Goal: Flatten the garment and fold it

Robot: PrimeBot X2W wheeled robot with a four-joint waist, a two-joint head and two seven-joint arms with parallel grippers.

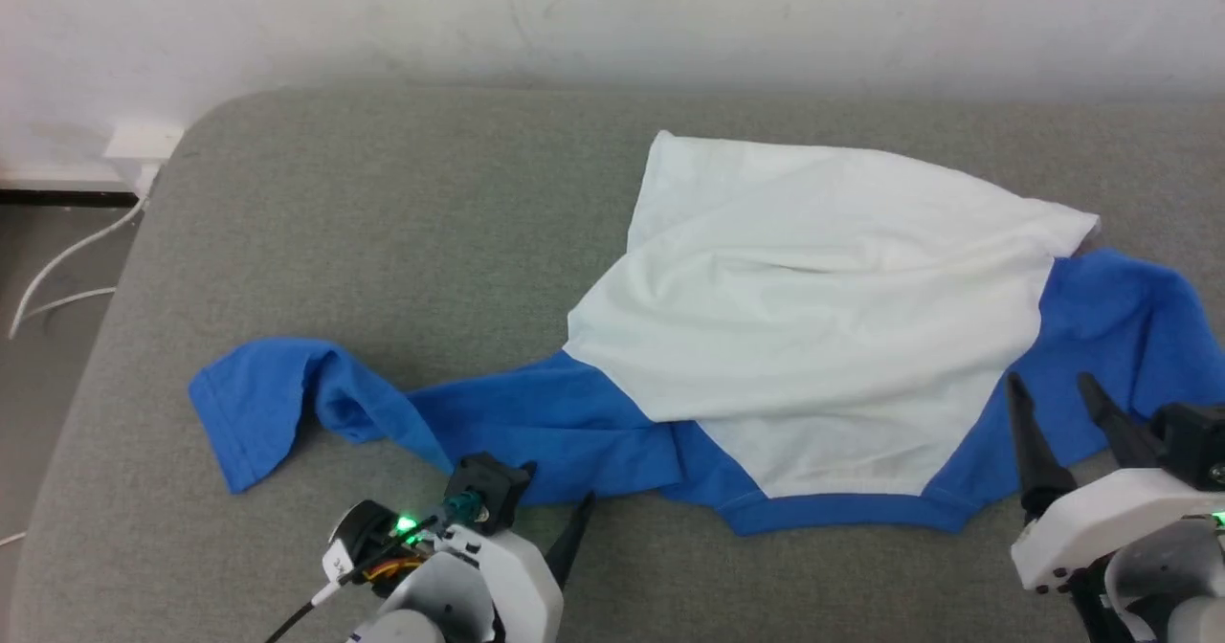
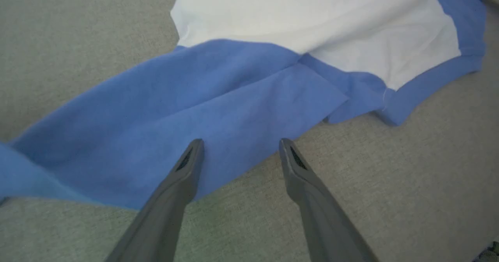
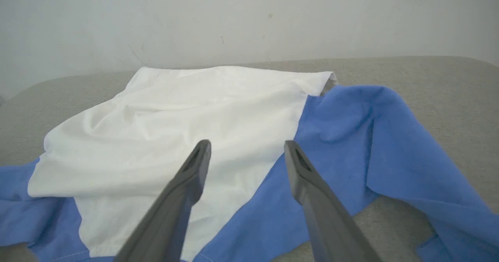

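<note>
Judging flattening barely begun, we saw the garment (image 1: 813,308) rumpled and unfolded; left tool (image 2: 241,141) and right tool (image 1: 1050,382) gaped, empty.

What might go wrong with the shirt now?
1. The left sleeve is twisted; folding now would likely trap that twist.
2. The right sleeve lies bunched, so the shirt isn't flat yet.
3. The left pincer hangs open over overlapping blue cloth and may grab both layers.
</note>
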